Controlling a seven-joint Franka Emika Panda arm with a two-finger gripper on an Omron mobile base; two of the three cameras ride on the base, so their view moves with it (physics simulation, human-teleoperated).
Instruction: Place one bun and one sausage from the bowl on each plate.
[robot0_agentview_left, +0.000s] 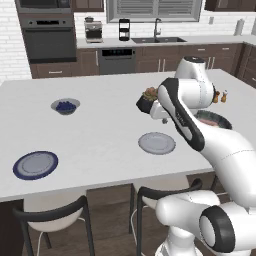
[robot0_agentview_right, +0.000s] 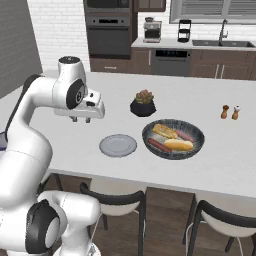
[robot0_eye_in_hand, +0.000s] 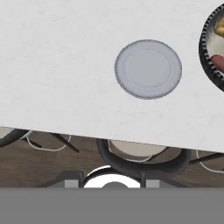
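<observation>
Right base view has the clearest look at things: the bowl (robot0_agentview_right: 173, 138) sits on the white bench (robot0_agentview_right: 220, 160) with two buns and two sausages in it, so nothing has been moved out yet. The plain grey plate (robot0_agentview_right: 118, 145) is just beside the bowl and bare, and over in the left base view the blue-rimmed plate (robot0_agentview_left: 35, 165) sits well apart near the bench's near left edge, also bare. The pincer (robot0_agentview_right: 81, 119) hangs above the bench beside the grey plate with its jaws apart and nothing between them. So I'd say we're right at the start, first pick not begun. Next move, by my guess: swing across to the bowl and come down on a bun (robot0_agentview_right: 178, 145) or a sausage (robot0_agentview_right: 159, 145), then carry it to the near plate. The food is packed close, so grabbing one piece cleanly could be fiddly. Rest of the bench: a small potted plant (robot0_agentview_right: 143, 103) behind the bowl, salt and pepper shakers (robot0_agentview_right: 230, 112) off to the side, and a little bowl of berries (robot0_agentview_left: 65, 106). Stools (robot0_agentview_right: 117, 200) are tucked under the near edge, and an oven (robot0_agentview_right: 108, 34) and a sink (robot0_agentview_right: 221, 42) line the back wall.
</observation>
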